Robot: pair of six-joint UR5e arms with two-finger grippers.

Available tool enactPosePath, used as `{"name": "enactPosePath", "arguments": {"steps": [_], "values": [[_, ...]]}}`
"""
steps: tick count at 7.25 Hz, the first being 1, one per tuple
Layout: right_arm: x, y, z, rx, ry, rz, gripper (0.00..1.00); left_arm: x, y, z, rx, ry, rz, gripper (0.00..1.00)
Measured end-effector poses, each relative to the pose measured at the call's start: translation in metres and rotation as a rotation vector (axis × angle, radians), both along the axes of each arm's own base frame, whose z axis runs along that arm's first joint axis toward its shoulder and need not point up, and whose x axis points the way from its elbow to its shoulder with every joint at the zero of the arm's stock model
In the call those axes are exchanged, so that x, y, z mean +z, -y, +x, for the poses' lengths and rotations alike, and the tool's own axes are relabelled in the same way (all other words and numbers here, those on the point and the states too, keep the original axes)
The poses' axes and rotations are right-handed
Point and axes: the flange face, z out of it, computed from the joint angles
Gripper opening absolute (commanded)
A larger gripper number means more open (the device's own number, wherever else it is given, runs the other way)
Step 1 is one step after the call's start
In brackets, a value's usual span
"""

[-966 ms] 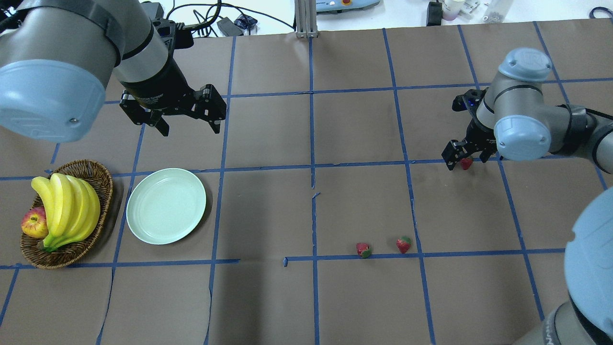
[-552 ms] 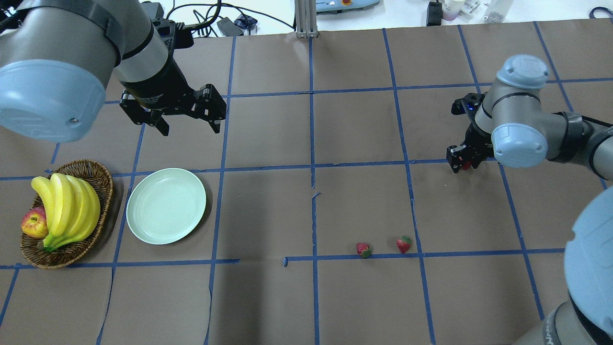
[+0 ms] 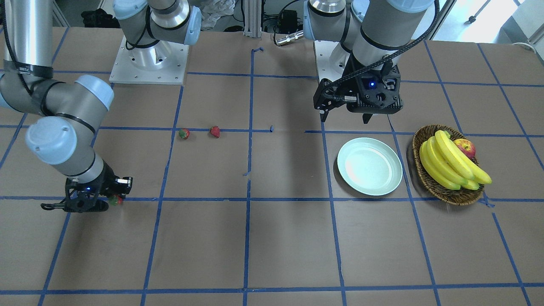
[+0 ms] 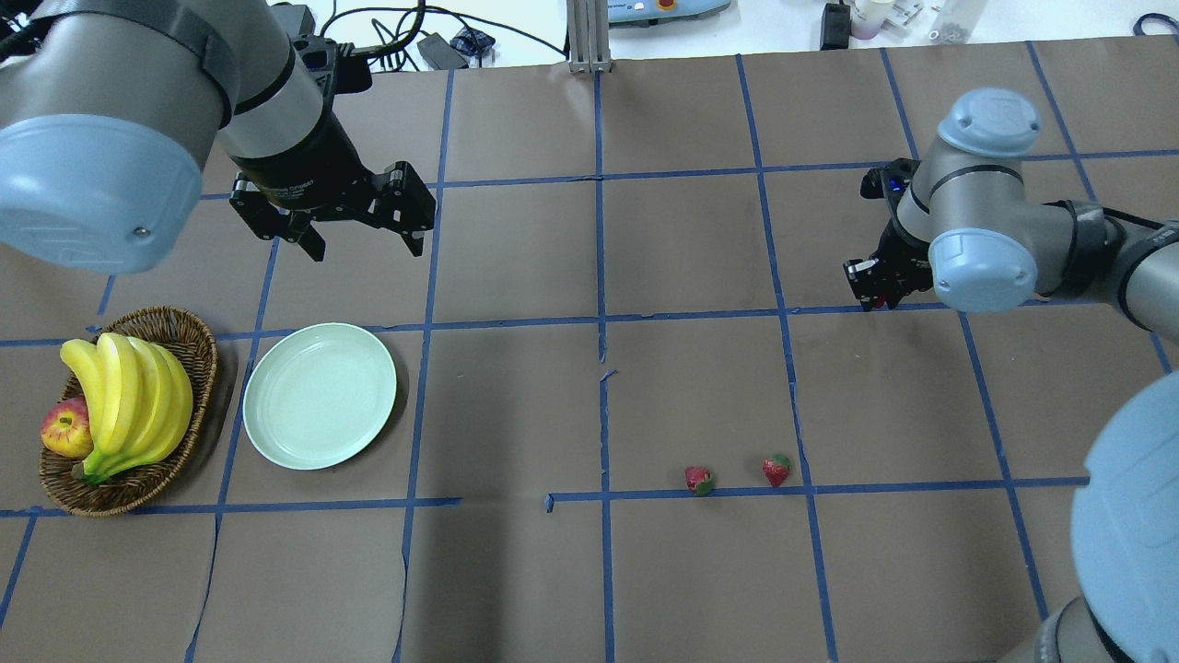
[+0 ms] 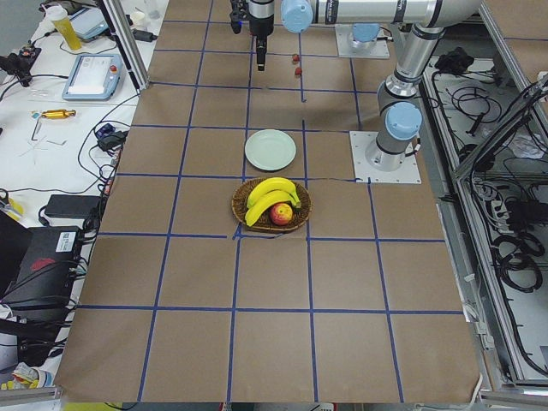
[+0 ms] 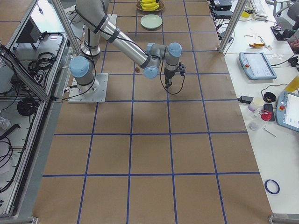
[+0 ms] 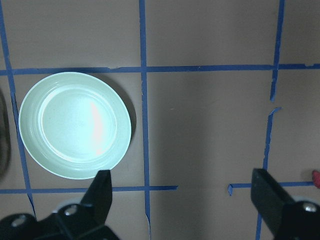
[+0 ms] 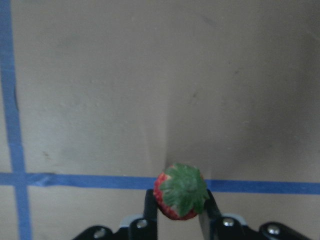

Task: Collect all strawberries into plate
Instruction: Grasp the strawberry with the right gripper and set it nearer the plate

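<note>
Two strawberries (image 4: 699,480) lie loose; basket (image 4: 199,343) sits just beside plate (image 4: 320,396).

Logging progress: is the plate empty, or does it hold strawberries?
Empty: the plate shows only its bare green surface in every view.

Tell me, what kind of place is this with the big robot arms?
Most likely a robotics lab. Two grey-and-blue metal robot arms are bolted to a brown paper-covered table gridded with blue tape strips, and black cables and a pale grey handheld control tablet lie beside it.
</note>
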Motion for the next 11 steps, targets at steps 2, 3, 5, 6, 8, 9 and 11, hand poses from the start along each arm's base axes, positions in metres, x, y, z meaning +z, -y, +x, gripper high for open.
{"name": "enactPosePath", "arguments": {"steps": [2,3,5,6,8,9,11], "values": [[0.026,0.004,0.124,-0.166,0.005,-0.08,0.0,0.0,0.0,0.0,0.0,0.0,-0.002,1.0],[0.037,-0.007,0.186,-0.243,0.027,-0.106,0.0,0.001,0.0,0.0,0.0,0.0,-0.005,1.0],[0.039,-0.052,0.291,-0.311,0.074,-0.097,0.0,0.002,0.0,0.0,0.0,0.0,-0.007,1.0],[0.028,-0.078,0.329,-0.299,0.079,-0.07,0.13,0.002,0.0,0.0,0.0,-0.001,-0.008,1.0],[0.006,-0.109,0.365,-0.267,0.09,-0.011,1.0,0.002,0.001,0.0,0.0,-0.001,-0.008,1.0],[0.003,-0.115,0.37,-0.259,0.101,0.007,1.0,0.002,0.001,0.0,0.0,-0.001,-0.009,1.0],[0.003,-0.116,0.369,-0.25,0.1,0.009,1.0,0.001,0.001,0.0,0.0,-0.001,-0.008,1.0]]}}
